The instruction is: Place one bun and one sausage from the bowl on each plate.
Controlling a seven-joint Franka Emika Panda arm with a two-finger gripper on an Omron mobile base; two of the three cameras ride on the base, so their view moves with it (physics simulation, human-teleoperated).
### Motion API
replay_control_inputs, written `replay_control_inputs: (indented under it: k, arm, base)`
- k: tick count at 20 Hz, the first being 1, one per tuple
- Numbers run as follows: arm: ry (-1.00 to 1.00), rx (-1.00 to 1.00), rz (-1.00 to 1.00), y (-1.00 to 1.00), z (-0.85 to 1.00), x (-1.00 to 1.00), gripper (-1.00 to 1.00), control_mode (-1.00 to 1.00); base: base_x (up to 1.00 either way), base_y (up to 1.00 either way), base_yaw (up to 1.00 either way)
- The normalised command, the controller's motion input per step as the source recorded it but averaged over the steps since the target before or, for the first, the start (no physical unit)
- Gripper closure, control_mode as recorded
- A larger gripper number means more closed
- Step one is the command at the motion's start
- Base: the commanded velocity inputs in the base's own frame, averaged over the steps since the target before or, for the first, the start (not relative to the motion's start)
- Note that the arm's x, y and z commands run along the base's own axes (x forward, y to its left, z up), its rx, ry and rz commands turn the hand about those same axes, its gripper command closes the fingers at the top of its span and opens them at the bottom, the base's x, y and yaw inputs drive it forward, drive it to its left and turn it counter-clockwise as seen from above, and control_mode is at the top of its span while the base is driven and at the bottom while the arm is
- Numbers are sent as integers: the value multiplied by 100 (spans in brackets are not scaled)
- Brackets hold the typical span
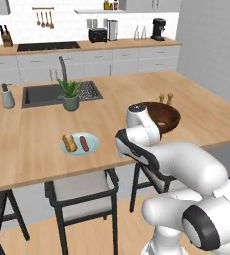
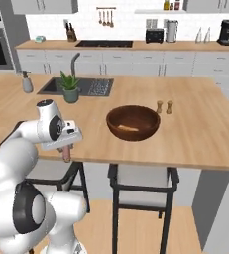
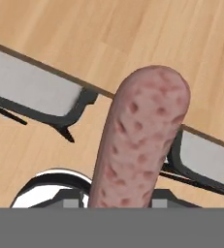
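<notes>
A: Hand view has the sausage (image 3: pixel 142 140) standing straight up out of the gripper (image 3: pixel 118 201), clenched on its lower end. From the right base view it hangs down below the gripper (image 2: pixel 66 149), at the near edge of the counter (image 2: pixel 200 144).

B: So it's gripped at one end, not the middle. How will that carry?

A: I'd judge it light and fairly firm, smooth-skinned, a bit slippery. Held at the end it could pivot or slide if the arm swings hard. A mid-length hold would be steadier, but this one looks good enough for a slow carry.

B: Where does it belong?

A: One pale plate (image 1: pixel 79 144) on the left of the counter already holds a bun (image 1: pixel 69 144) and a sausage side by side. A dark sliver at the far left edge of the left base view may be the other plate; I cannot tell.

B: And the bowl?

A: The bowl (image 2: pixel 133 122) sits to the right, well apart from the gripper, with one bun (image 2: pixel 128 128) lying in its bottom. Two small shakers (image 2: pixel 164 107) stand just behind it. That bun should be soft and squashy, best pinched lightly across its middle.
</notes>
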Motion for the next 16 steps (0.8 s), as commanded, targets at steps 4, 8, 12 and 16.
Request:
replay_control_inputs:
  k: [4,8,12,16]
  arm:
    - [0,0,0,0,0,0,100,100]
    - [0,0,0,0,0,0,100,100]
    - [0,0,0,0,0,0,100,100]
    - [0,0,0,0,0,0,100,100]
  base:
    - [-54,100,4]
    - [23,100,0]
    - [46,100,0]
    - [74,100,0]
